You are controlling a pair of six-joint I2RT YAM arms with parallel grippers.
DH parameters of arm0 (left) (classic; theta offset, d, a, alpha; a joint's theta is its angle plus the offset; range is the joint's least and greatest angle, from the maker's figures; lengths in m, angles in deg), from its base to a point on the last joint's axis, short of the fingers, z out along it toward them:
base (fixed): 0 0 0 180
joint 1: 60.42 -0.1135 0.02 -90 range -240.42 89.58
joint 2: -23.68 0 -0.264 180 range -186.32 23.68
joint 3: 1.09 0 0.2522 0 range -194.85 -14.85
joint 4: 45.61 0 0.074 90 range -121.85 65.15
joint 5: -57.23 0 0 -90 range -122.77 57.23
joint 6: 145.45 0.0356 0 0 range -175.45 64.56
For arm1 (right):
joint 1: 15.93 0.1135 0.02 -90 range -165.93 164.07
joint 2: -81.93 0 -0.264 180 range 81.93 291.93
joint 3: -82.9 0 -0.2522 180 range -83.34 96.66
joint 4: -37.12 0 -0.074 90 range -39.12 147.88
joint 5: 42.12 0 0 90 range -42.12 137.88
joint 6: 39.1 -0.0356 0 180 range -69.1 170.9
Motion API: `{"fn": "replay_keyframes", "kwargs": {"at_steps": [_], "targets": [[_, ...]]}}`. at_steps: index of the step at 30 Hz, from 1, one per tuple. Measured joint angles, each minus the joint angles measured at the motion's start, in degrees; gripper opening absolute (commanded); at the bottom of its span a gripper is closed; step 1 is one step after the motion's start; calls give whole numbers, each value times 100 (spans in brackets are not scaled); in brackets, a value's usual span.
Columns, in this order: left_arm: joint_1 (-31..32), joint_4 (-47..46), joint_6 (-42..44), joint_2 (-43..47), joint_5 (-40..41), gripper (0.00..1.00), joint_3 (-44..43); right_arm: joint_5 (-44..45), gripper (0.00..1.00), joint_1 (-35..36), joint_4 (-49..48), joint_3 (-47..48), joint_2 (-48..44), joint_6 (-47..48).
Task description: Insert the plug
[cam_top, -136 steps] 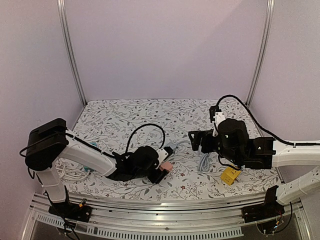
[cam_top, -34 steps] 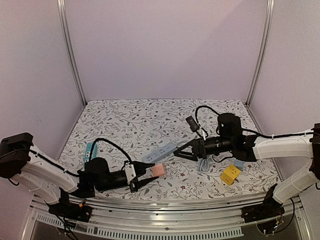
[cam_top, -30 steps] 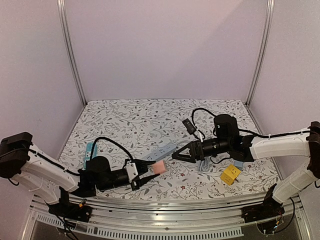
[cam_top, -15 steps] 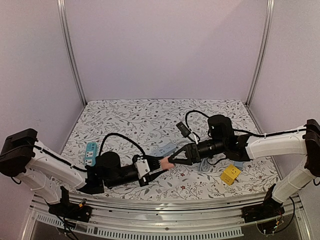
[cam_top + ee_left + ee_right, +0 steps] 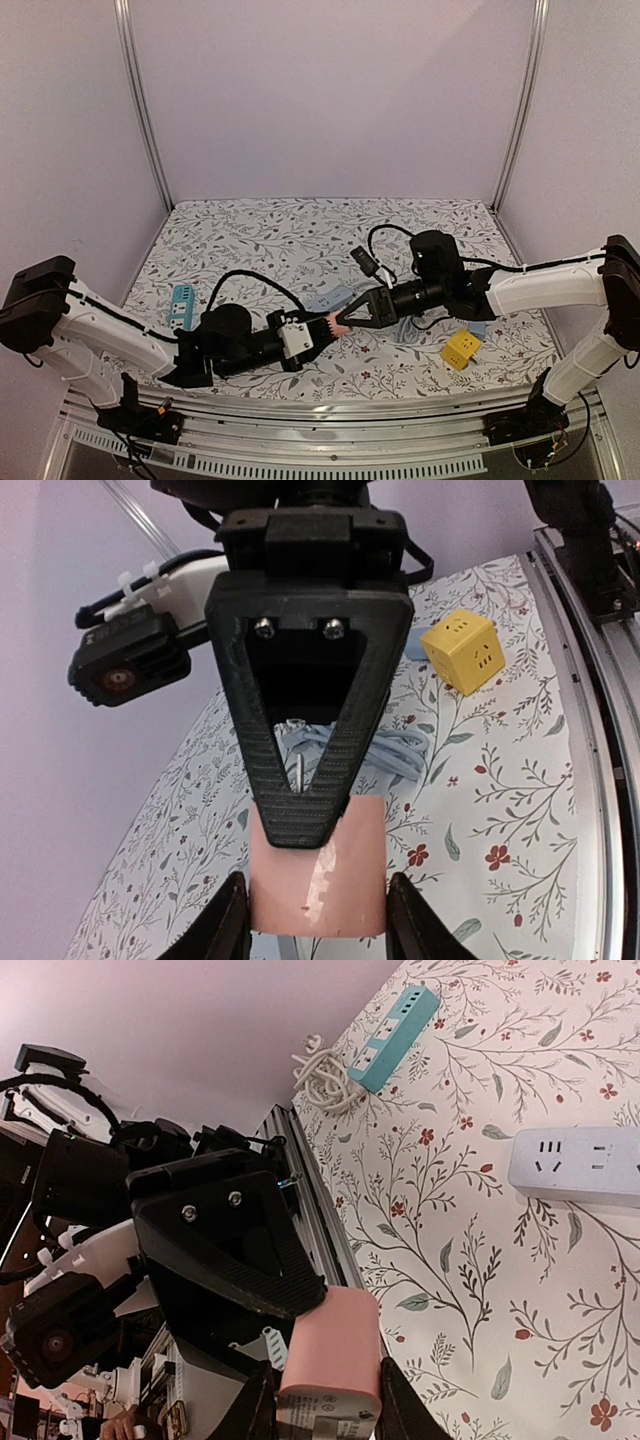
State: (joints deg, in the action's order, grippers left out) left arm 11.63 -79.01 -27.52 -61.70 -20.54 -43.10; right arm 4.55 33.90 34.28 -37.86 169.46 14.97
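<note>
The pink plug (image 5: pixel 335 323) hangs above the table's middle, gripped from both sides. My left gripper (image 5: pixel 322 327) is shut on its near end; in the left wrist view the plug (image 5: pixel 316 865) fills the gap between my fingers (image 5: pixel 232 925). My right gripper (image 5: pixel 348 319) is shut on the other end, and in the right wrist view the plug (image 5: pixel 330 1355) sits between its fingers (image 5: pixel 392 1410). A white power strip (image 5: pixel 580 1165) lies flat on the cloth just behind the plug, partly hidden in the top view (image 5: pixel 322 299).
A teal power strip (image 5: pixel 180 305) with a coiled white cord (image 5: pixel 320 1075) lies at the left. A yellow cube adapter (image 5: pixel 461 349) and a loose pale cable coil (image 5: pixel 390 750) lie under the right arm. A metal rail (image 5: pixel 320 405) runs along the near table edge.
My left arm carried the plug up. The right gripper came left and shut on the plug's far end.
</note>
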Motion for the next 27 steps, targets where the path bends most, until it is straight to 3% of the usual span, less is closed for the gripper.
{"fn": "replay_keyframes", "kwargs": {"at_steps": [4,6,7,10,11,12,13,27], "targets": [[87,52,188,-116,216,0,-61,74,14,-11,129,2,13,-105],[116,87,225,-155,293,9,-87,94,8,-11,164,2,26,-96],[131,94,234,-173,339,23,-92,109,6,-11,181,4,35,-87],[188,155,245,-210,525,48,-122,125,4,-11,225,33,83,-68],[199,188,243,-214,570,64,-140,131,3,-11,225,35,85,-63],[216,214,216,-216,625,86,-162,144,3,-11,225,37,85,-55],[227,240,214,-219,682,98,-181,144,3,-9,227,44,85,-31],[229,710,-579,254,850,100,-289,741,3,37,201,-17,-278,195]]}}
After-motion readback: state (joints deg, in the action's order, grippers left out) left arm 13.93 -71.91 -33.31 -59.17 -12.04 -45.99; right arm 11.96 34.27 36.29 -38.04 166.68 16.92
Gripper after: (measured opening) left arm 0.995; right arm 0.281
